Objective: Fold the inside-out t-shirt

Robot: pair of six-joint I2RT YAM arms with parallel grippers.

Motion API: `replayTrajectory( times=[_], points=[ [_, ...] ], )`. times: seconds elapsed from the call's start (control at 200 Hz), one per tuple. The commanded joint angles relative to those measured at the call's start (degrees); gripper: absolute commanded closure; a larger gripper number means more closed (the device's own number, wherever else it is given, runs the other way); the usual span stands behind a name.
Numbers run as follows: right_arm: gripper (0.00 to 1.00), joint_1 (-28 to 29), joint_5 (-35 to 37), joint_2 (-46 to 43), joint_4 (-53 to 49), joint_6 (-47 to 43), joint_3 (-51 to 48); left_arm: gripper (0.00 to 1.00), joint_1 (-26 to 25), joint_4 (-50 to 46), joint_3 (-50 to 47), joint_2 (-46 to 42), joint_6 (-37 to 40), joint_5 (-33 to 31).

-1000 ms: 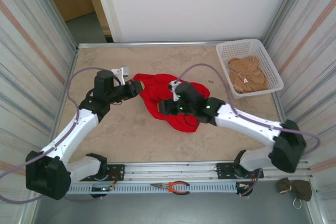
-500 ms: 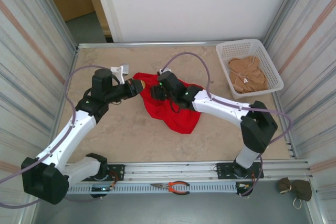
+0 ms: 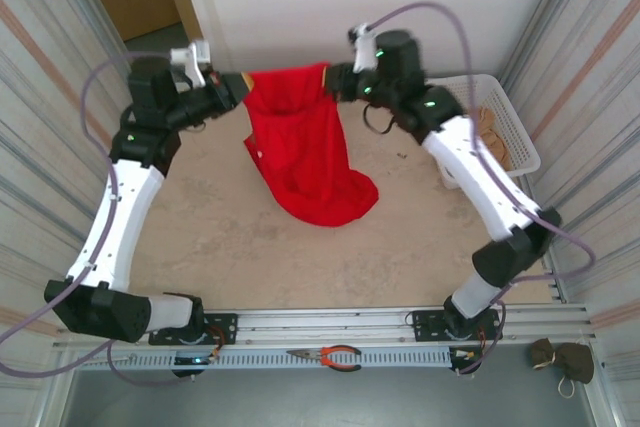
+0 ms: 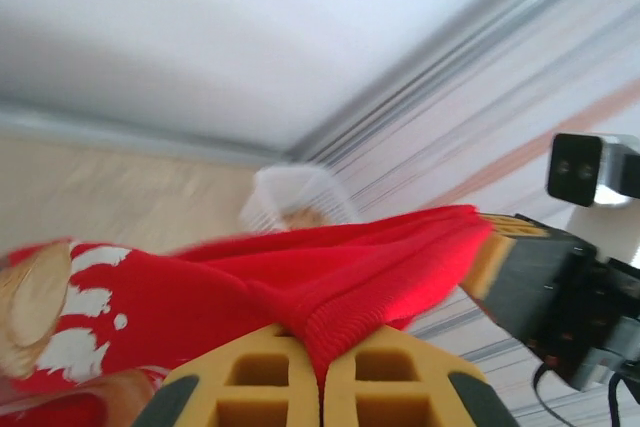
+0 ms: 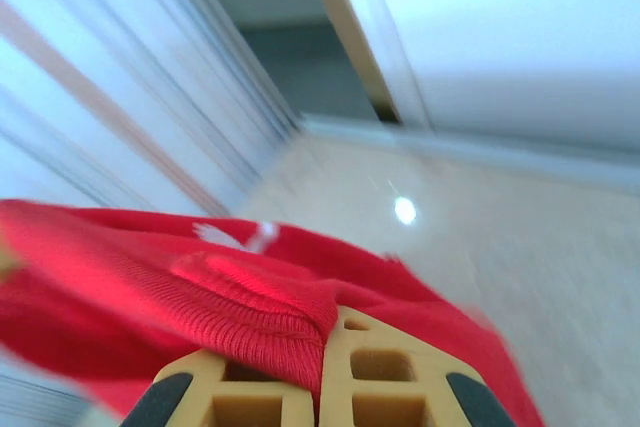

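The bright red t-shirt (image 3: 305, 152) hangs stretched between both raised grippers, its lower part pooled on the table. My left gripper (image 3: 240, 83) is shut on the shirt's left top corner; in the left wrist view a ribbed red edge (image 4: 400, 267) is pinched between the yellow fingers (image 4: 250, 377). My right gripper (image 3: 330, 77) is shut on the right top corner; in the right wrist view the ribbed red hem (image 5: 240, 317) is clamped between its yellow fingers (image 5: 390, 387). White print marks (image 4: 85, 317) show on the cloth in the left wrist view.
A white basket (image 3: 515, 157) holding a tan-brown garment (image 3: 490, 127) stands at the back right, partly behind the right arm. Corrugated walls close in both sides. Red-handled pliers (image 3: 325, 355) lie on the front rail. Bare tabletop (image 3: 250, 257) spreads in front of the shirt.
Both arms rose from the table to the back, lifting the shirt so it hangs spread between them. The right gripper moved onto the shirt's upper edge and shut on it.
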Motion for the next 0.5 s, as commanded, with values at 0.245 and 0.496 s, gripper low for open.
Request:
replayTrajectory(
  times=[0.245, 0.496],
  points=[
    [1.00, -9.8, -13.4, -14.7, 7.0, 8.6, -25.4, 1.00, -12.2, -4.5, 8.5, -2.1, 2.1, -5.7],
    [0.41, -7.0, -5.2, -24.9, 9.7, 5.7, -48.7, 1.00, -18.0, -3.5, -1.7, 0.2, 3.9, -7.0]
  ],
)
